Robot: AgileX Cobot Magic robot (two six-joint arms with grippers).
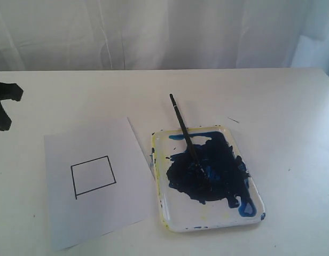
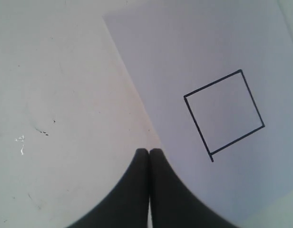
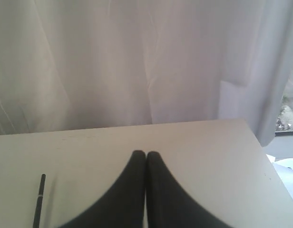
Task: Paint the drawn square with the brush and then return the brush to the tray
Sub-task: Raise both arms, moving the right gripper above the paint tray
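Two claws, and neither has anything in it. From the exterior view, the brush (image 1: 185, 130) sits propped in the tray (image 1: 178, 213), its tip sunk in the blue blotch (image 1: 218, 170) and its handle poking out over the tray's far rim. The drawn square (image 1: 93, 176) on the paper (image 1: 89, 218), just beside the tray's left rim, is bare white inside, so grabbing the brush looks like the step in hand. In the left wrist view, the left gripper (image 2: 149, 153) has its fingers pressed together and hangs over the paper's edge, near the square (image 2: 224, 113). In the right wrist view, the right gripper (image 3: 145, 154) is pressed together too, with the brush's handle end (image 3: 39, 202) nearby but not touching. The right one probably needs to spread first, pinch the clean handle above the paint, then lift gently so the tray doesn't slide.
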